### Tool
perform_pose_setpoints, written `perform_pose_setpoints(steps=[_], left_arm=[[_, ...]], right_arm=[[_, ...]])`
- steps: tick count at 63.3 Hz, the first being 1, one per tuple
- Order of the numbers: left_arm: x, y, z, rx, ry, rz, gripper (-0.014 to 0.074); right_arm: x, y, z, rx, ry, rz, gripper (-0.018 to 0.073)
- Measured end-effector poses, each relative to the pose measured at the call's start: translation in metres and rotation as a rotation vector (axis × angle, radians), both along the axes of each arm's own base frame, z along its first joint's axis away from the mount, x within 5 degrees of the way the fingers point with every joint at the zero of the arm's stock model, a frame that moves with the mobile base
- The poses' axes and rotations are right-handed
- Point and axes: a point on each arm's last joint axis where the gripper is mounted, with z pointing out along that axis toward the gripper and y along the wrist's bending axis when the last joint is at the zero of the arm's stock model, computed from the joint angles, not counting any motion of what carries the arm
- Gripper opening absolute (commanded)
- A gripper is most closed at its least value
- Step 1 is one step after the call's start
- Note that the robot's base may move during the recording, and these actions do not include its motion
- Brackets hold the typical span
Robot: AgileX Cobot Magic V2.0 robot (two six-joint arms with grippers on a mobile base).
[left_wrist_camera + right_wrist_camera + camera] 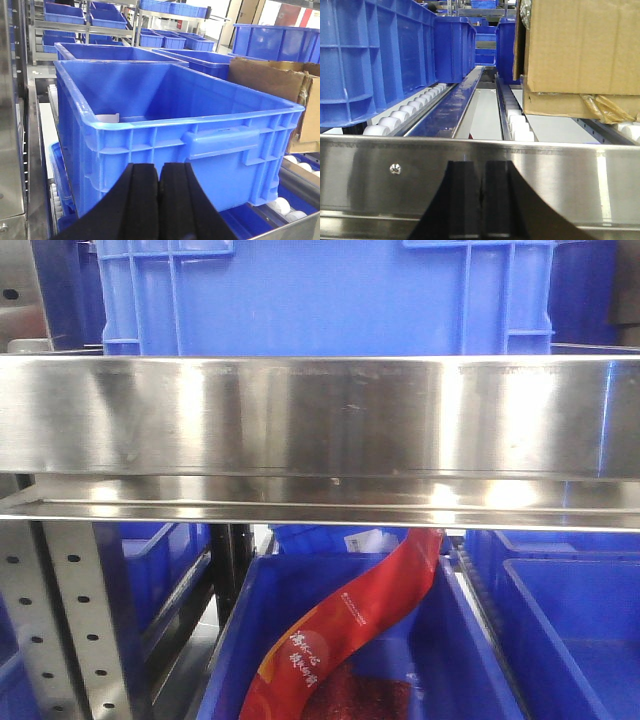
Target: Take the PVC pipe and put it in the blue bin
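Currently, as seen from the left wrist view: left gripper (160, 200) with both black fingers pressed together, jaws fully narrowed, nothing clamped between them. Directly ahead of it, near but apart, blue bin (200, 150), upright on the roller track, open top facing up. Inside, against the near-left inner wall, a pale flat piece (107, 118); too little of it showing to tell what it is. To the right of the bin, a cardboard box (265, 80); behind it, further blue crates (110, 50) in rows.

From the right wrist view: right gripper (481, 200) likewise closed finger to finger, holding nothing, positioned low in front of a steel rail (480, 175). Beyond the rail, white rollers (410, 110) in two lanes, blue crates on the left lane, a cardboard box on the right lane.

From the front view: a broad steel rail across the middle, a blue crate above it, and below it a blue crate containing a red pouch (350, 630) leaning diagonally.

PVC pipe: not identifiable with certainty in any view; position relative to either gripper cannot be told. Not between the fingers of either gripper.
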Motion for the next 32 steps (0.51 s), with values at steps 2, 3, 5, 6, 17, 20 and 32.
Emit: perform_pose_setpoints(steps=[2,3,5,6,17,20,32], left_arm=[[0.000,0.000,0.000,0.000,0.000,0.000,-0.0111],[0.000,0.000,0.000,0.000,0.000,0.000,-0.0111],[0.000,0.000,0.000,0.000,0.000,0.000,-0.0111],[0.000,0.000,0.000,0.000,0.000,0.000,-0.0111],[-0.005,0.003,-0.003,-0.001,-0.016,0.002,-0.0111],[-0.009,0.006,-0.006,0.018,-0.038,0.012,-0.0111],[-0.021,0.028,-0.054,0.143,-0.082,0.137,-0.0111]], right_arm=[[0.000,0.000,0.000,0.000,0.002,0.000,-0.0169],[0.000,0.000,0.000,0.000,0.002,0.000,-0.0169],[0.000,0.000,0.000,0.000,0.002,0.000,-0.0169],[0.000,0.000,0.000,0.000,0.002,0.000,-0.0169],[0.000,0.000,0.000,0.000,0.004,0.000,-0.0169],[0.000,0.000,0.000,0.000,0.004,0.000,-0.0169],[0.000,0.000,0.000,0.000,0.004,-0.001,-0.0169]])
